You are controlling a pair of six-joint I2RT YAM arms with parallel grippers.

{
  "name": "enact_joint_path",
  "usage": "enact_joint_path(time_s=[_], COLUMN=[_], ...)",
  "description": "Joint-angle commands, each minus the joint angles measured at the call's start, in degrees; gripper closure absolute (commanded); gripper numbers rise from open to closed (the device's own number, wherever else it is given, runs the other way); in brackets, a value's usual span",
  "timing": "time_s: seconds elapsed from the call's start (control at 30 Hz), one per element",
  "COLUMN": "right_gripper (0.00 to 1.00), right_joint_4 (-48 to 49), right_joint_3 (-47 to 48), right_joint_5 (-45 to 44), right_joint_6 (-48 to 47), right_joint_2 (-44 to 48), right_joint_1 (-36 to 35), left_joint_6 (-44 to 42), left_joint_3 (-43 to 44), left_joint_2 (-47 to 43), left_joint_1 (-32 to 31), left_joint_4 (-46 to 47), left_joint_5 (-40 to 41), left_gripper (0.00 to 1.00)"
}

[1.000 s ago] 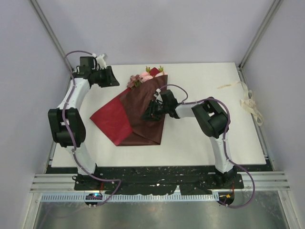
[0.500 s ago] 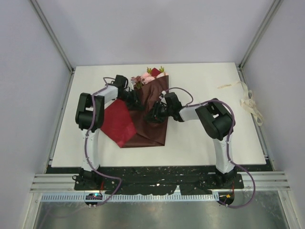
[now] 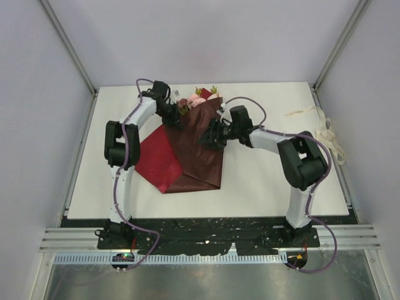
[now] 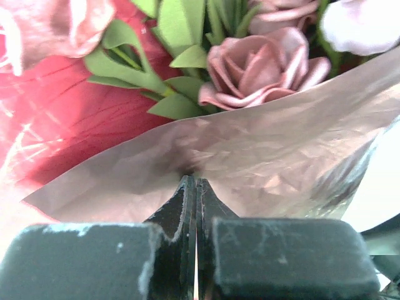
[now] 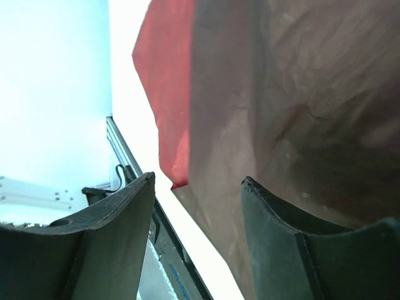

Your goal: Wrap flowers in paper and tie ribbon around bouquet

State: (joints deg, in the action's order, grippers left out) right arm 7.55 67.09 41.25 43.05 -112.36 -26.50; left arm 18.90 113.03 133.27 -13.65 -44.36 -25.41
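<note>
The dark maroon paper [image 3: 199, 156] lies folded over the flowers [image 3: 201, 97], whose pink blooms and green leaves stick out at its far end. The paper's red inner side [image 3: 153, 159] shows on the left. My left gripper [image 3: 177, 119] is shut on the paper's upper edge [image 4: 250, 150], just below a mauve rose [image 4: 262, 62] and its leaves. My right gripper [image 3: 210, 135] hovers open over the folded paper [image 5: 300, 94], with nothing between its fingers [image 5: 119, 219]. The cream ribbon [image 3: 328, 134] lies at the table's right edge, away from both grippers.
The white table [image 3: 269, 181] ends at a black rail along the near side. Grey walls and metal frame posts stand close on both sides. The ribbon partly hangs over the right edge.
My left arm moved down and a little to the right to the paper's top edge by the flowers and closed on it. My right gripper opened and shifted up and to the right.
</note>
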Motion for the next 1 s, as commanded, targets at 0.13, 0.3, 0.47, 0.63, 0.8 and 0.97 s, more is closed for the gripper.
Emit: enact_joint_path(time_s=[0.13,0.3,0.47,0.63,0.8,0.97], right_gripper=[0.39,0.48,0.52,0.53,0.53,0.52], right_joint_4=[-14.4,-16.6,-13.3,-12.1,-11.4,-10.2], right_joint_3=[13.2,18.1,16.6,16.5,15.6,14.6], right_joint_5=[2.8,-2.1,-2.5,-3.8,-4.2,-4.1], right_joint_6=[-18.3,-20.6,-18.3,-17.0,-16.1,-13.3], right_joint_2=[2.1,-5.0,-9.9,-11.7,-12.7,-13.6], right_joint_1=[4.6,2.8,1.8,1.3,0.9,0.5], left_joint_6=[-8.7,-8.7,-3.4,-1.6,9.6,14.2], left_joint_3=[3.1,-1.3,-15.1,-15.9,-16.0,-13.3], left_joint_2=[1.6,-2.9,-13.3,-15.2,-10.7,-4.4], left_joint_1=[0.7,1.6,4.6,5.0,2.7,0.8], left_joint_4=[-9.1,-4.5,10.0,14.2,19.0,17.7], left_joint_5=[1.1,-7.2,-9.2,-15.1,-15.9,-13.3], left_gripper=[1.0,0.96,0.79,0.75,0.78,0.81])
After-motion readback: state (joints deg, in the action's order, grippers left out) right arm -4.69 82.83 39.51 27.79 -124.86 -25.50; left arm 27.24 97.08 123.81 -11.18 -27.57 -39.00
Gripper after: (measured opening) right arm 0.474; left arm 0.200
